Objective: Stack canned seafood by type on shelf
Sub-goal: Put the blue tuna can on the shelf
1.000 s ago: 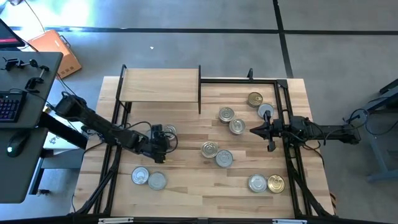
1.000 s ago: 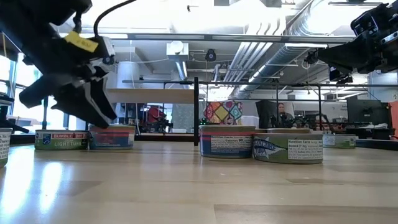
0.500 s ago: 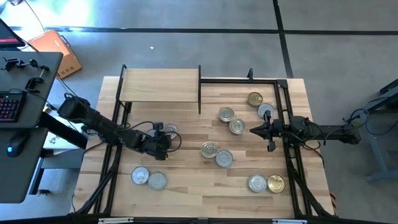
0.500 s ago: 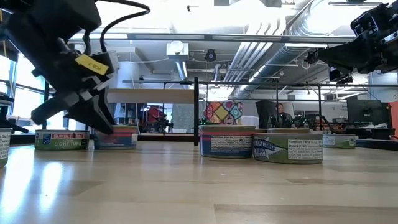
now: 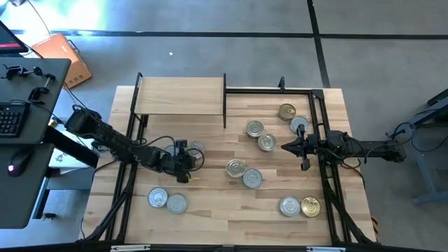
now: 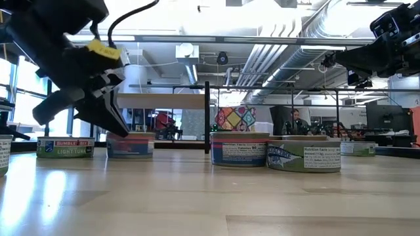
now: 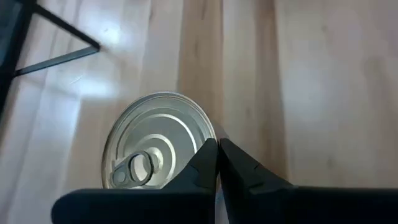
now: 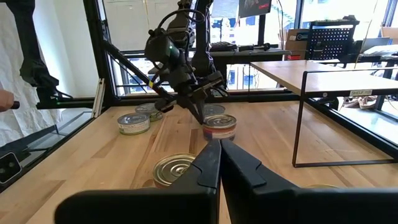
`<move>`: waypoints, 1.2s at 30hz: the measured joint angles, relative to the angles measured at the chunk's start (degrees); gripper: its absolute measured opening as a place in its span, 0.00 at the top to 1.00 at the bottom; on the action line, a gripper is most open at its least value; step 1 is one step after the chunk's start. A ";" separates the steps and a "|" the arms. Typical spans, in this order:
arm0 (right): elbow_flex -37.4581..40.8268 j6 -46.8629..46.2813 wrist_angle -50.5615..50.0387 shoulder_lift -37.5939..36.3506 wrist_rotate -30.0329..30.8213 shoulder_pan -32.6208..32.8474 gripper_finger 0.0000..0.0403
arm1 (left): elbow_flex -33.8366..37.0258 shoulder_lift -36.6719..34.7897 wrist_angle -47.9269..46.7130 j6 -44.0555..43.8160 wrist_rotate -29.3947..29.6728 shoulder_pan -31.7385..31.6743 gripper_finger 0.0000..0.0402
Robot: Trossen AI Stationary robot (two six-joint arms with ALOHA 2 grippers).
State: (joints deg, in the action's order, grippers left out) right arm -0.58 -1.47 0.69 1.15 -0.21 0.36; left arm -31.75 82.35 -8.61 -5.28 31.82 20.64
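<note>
Pale striped wood worktop (image 5: pixel 210 210) and shelf (image 5: pixel 180 96). Silver-topped tins (image 5: pixel 253 129), two gold-topped (image 5: pixel 287 111). One tin (image 6: pixel 130 145) banded red and blue; another (image 6: pixel 64 147) green-labelled. Black arms (image 5: pixel 119 143).

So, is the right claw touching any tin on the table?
Apart. The low view shows the right claw hanging well above the tins.

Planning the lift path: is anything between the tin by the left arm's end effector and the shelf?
Nothing visible. Bare table lies between the tin under the left end effector, whose fingers look shut, and the shelf. The other tins lie off to the sides.
</note>
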 joint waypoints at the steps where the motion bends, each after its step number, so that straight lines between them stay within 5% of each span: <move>1: 0.00 0.00 -0.02 0.00 0.00 0.02 0.99 | 0.00 0.00 0.55 -0.02 -0.51 0.00 1.00; 36: 0.00 0.01 -0.01 0.01 -0.02 0.01 0.99 | 0.13 0.09 8.56 -1.64 -2.23 2.73 1.00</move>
State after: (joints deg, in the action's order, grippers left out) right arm -0.58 -1.46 0.68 1.16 -0.23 0.37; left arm -31.62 82.43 -0.05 -6.92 29.59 23.38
